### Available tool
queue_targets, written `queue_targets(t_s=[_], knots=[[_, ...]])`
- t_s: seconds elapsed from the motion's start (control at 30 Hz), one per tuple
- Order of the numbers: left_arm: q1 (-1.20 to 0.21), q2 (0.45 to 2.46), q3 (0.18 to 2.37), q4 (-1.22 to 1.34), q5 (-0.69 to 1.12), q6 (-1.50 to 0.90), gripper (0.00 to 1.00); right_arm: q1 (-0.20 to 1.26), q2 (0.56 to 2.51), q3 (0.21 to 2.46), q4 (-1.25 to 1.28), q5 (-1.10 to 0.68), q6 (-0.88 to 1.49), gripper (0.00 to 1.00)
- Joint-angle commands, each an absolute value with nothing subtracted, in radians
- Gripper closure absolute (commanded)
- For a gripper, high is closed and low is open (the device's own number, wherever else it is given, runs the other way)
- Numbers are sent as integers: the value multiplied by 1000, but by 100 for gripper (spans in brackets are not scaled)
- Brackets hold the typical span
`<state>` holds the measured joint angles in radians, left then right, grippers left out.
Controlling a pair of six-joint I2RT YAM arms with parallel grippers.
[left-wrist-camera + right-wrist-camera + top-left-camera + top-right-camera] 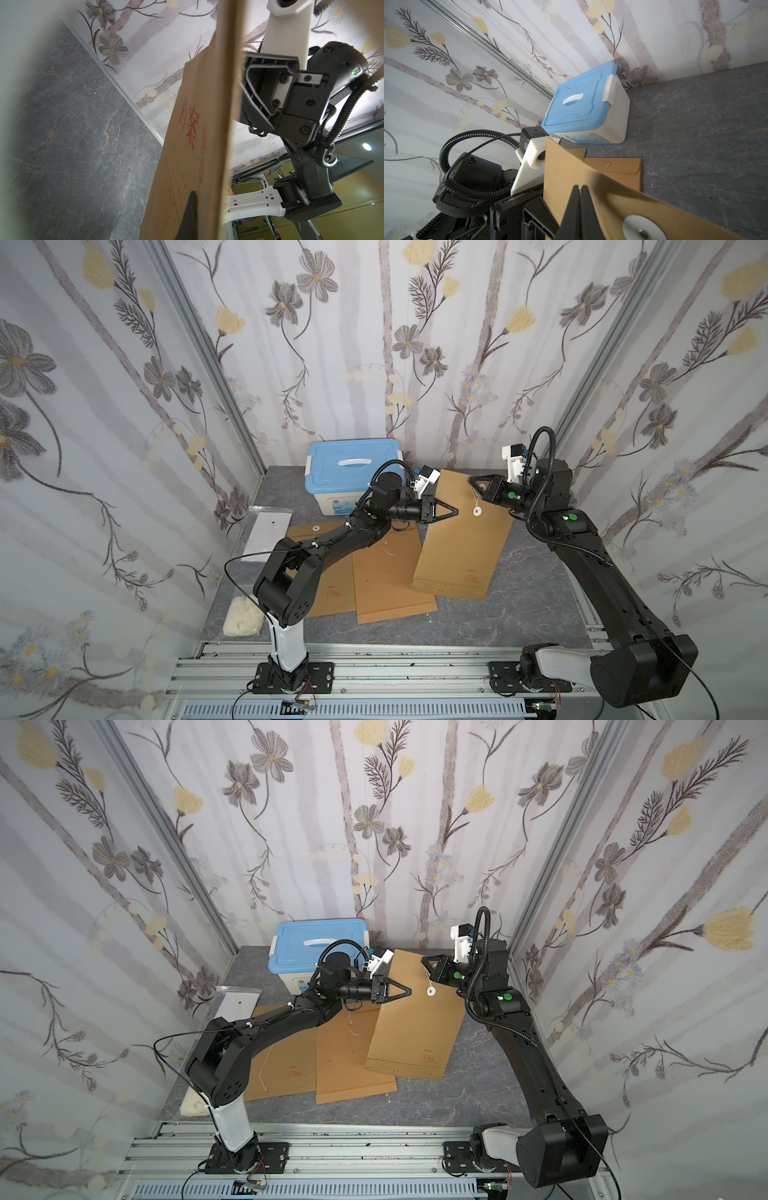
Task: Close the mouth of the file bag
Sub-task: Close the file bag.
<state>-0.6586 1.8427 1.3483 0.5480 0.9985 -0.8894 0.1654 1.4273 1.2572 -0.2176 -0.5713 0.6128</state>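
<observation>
Right gripper [579, 188] jaws are clenched, seemingly pinching the string [473, 494] above the white disc [476, 511]. Left gripper [456, 511] jaws grasp the file bag [457, 556] by its side edge. The bag leans raised just beside the blue-lidded box [332, 472], lower edge above the tabletop [528, 585]. Best to keep the string taut, circle tightly round the disc, and steady the bag.

Red characters 档案 on the file bag [193, 145], smaller red print below unreadable
</observation>
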Motion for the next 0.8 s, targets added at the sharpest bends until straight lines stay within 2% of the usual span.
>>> queue_targets(t_s=[0.0,0.47,0.77], knots=[[-660,1836,1376,512,1001,-850,100,183,1431,1252,-146,-551,624,100],[-654,1865,1440,506,981,-860,100,223,1374,1130,-83,-531,662,100],[-634,1904,1420,715,935,-1020,100,257,1315,982,84,-523,761,100]])
